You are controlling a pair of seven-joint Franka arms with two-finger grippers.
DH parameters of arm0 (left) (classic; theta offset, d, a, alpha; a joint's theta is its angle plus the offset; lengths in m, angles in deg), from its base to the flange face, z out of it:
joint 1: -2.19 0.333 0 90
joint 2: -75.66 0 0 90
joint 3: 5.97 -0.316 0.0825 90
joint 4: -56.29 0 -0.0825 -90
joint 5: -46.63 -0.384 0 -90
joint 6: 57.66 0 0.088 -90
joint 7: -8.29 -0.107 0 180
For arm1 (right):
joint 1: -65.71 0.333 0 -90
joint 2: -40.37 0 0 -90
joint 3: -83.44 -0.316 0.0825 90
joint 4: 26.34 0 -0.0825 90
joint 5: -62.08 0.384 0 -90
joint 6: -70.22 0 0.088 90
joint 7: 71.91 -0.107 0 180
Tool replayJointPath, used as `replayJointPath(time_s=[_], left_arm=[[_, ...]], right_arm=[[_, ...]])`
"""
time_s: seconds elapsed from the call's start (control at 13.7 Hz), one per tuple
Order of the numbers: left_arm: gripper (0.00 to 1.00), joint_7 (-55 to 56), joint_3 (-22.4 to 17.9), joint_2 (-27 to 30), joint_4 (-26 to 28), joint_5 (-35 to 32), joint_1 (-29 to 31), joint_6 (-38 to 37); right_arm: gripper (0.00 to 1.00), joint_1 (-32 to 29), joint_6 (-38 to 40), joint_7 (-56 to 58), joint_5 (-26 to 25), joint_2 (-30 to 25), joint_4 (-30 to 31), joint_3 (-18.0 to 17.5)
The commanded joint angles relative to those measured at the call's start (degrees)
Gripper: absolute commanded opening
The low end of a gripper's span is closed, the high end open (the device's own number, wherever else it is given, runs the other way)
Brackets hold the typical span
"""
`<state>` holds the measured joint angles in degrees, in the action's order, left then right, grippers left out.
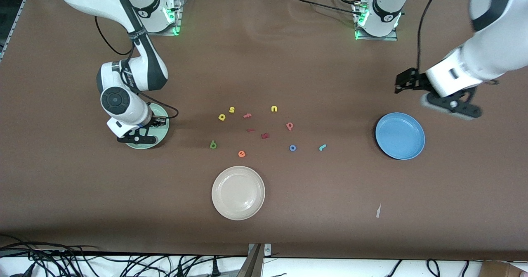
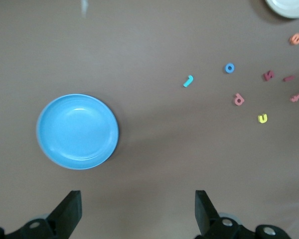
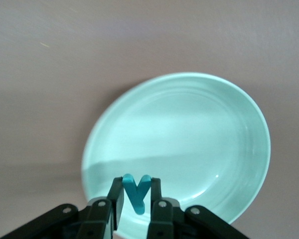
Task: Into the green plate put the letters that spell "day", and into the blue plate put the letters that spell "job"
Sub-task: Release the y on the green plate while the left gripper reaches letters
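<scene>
1. Front view: brown table (image 1: 288,211), both arm bases along its top edge. Green plate (image 1: 161,133) sits toward the right arm's end; the right gripper (image 1: 142,133) hangs low over it. Blue plate (image 1: 400,136) sits toward the left arm's end; the left gripper (image 1: 451,103) hovers above the table just beside that plate's rim. That arm is moving.
2. Front view, letters between the 2 plates: yellow d (image 1: 222,117), yellow s (image 1: 232,110), yellow u (image 1: 274,109), pinkish-red p (image 1: 289,125), dark green b (image 1: 213,145), orange e (image 1: 241,154), blue o (image 1: 292,147), teal j (image 1: 322,147), plus 3 darker red letters (image 1: 265,136). Cream-white plate (image 1: 238,192) lies nearest the camera, empty.
3. Left wrist view: left gripper fingers (image 2: 70,209) spread wide, nothing between them. Blue plate (image 2: 77,131) empty on the table. Teal j (image 2: 188,80), blue o (image 2: 229,68) and pinkish-red p (image 2: 238,99) lie apart from it.
4. Right wrist view: right gripper (image 3: 137,199) pinched tight on the teal y (image 3: 136,193), held upright over the green plate (image 3: 189,129). Plate holds no letters.
</scene>
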<state>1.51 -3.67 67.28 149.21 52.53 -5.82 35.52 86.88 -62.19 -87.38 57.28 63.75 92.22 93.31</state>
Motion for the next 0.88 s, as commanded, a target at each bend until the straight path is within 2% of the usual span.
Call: replayJointPath(time_s=[0.0,0.07,0.15,0.29,0.37,0.51,0.66,0.8], left_arm=[[1.00,-0.2,-1.0,-6.5,-1.2,0.8,-2.5,2.8],[1.00,-0.4,-1.1,-6.7,-0.7,0.7,-2.8,5.4],[1.00,-0.4,-1.1,-7.1,-0.4,0.7,-3.7,6.7],[1.00,-0.3,-1.1,-9.4,-0.4,1.1,-6.0,9.8],[1.00,-0.1,-1.1,-10.5,-0.3,1.2,-7.3,12.5],[1.00,0.5,-1.1,-13.1,-0.3,1.0,-9.5,16.7],[1.00,0.5,-1.1,-15.4,-0.2,1.5,-10.0,20.1],[1.00,0.5,-1.1,-17.5,-0.1,1.6,-11.1,24.6]], right_arm=[[0.35,0.4,-9.2,0.2,-0.3,-0.7,7.3,0.3],[0.87,0.4,-9.1,0.1,-0.3,-0.8,7.1,0.6],[1.00,0.4,-8.1,0.2,-0.2,-1.4,6.5,0.8],[1.00,0.4,-2.5,0.2,0.2,-2.4,2.8,0.5],[1.00,0.7,2.1,0.2,0.5,-2.4,-1.0,0.2],[1.00,1.0,10.2,-1.9,3.5,-0.4,-10.2,-2.6],[1.00,1.1,11.6,-6.7,6.9,3.5,-17.3,-4.8],[1.00,1.4,10.2,-12.4,7.2,9.7,-24.2,-6.3]])
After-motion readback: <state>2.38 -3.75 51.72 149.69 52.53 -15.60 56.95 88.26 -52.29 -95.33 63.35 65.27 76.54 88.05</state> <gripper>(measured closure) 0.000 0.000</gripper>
